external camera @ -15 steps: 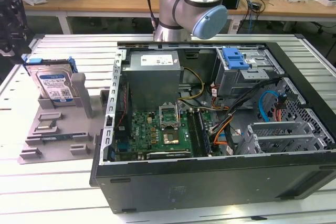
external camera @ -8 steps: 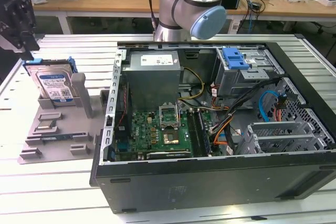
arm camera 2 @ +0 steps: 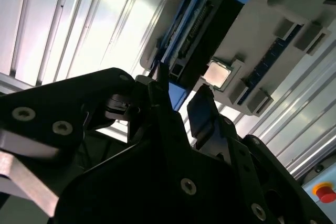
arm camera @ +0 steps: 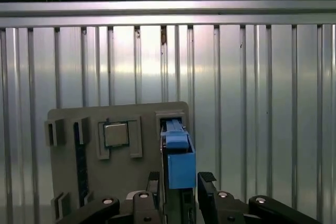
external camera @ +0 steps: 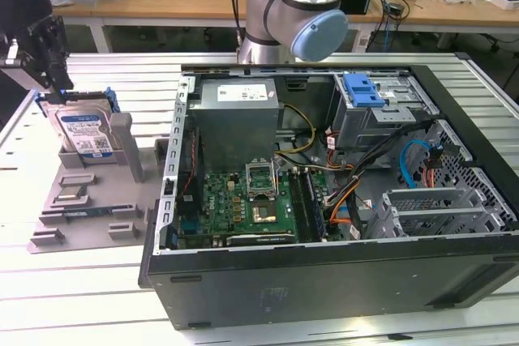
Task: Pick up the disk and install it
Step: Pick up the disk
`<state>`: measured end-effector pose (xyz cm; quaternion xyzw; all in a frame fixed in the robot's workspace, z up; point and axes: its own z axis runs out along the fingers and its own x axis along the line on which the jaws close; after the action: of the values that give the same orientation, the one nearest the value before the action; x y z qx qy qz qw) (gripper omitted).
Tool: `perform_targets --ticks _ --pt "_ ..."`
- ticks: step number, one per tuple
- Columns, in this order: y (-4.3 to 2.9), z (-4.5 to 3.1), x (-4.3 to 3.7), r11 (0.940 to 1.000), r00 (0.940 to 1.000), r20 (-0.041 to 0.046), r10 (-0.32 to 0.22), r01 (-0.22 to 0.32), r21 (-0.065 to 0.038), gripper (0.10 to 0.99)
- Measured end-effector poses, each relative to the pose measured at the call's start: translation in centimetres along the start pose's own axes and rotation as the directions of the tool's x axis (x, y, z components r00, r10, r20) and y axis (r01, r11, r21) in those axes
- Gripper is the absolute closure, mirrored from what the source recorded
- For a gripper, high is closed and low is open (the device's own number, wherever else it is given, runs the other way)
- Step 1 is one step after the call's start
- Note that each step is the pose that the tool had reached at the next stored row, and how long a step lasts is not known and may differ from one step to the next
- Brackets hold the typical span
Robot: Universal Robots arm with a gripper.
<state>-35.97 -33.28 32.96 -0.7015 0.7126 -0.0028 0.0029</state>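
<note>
Straddling the upright disk (arm camera: 176, 142), gripper (arm camera: 179, 177) with jaws apart

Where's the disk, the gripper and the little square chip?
disk (external camera: 83, 131), exterior view, on its label.
gripper (arm camera: 179, 180), first wrist view, between its fingertips.
chip (arm camera: 115, 134), first wrist view, on its shiny top.

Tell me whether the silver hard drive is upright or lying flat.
Upright: the silver blue-bracketed hard drive stands on edge in the grey plastic holder.

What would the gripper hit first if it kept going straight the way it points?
Probably the disk, standing on edge in the grey holder: the gripper points at its blue-framed top edge. How near is unclear.
</note>
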Motion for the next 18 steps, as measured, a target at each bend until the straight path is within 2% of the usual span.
perform_targets --ticks 5,8,9,11,12,18 --pt "0.05 1.60 -0.14 1.0000 1.0000 -0.0002 -0.009 0.009 0.000 0.667" --pt "0.07 2.08 -0.14 1.0000 1.0000 -0.0002 -0.010 0.010 0.000 0.667" --pt "0.06 2.17 -0.15 0.9999 1.0000 -0.0003 -0.010 0.010 -0.003 0.667" --pt "0.01 2.36 -0.15 0.9998 0.9999 -0.0003 -0.011 0.011 -0.019 0.667" --pt "0.01 2.45 -0.15 0.9997 0.9999 -0.0002 -0.011 0.011 -0.023 0.667" --pt "0.01 3.43 -0.15 0.9996 0.9999 -0.0002 -0.016 0.016 -0.024 0.667"
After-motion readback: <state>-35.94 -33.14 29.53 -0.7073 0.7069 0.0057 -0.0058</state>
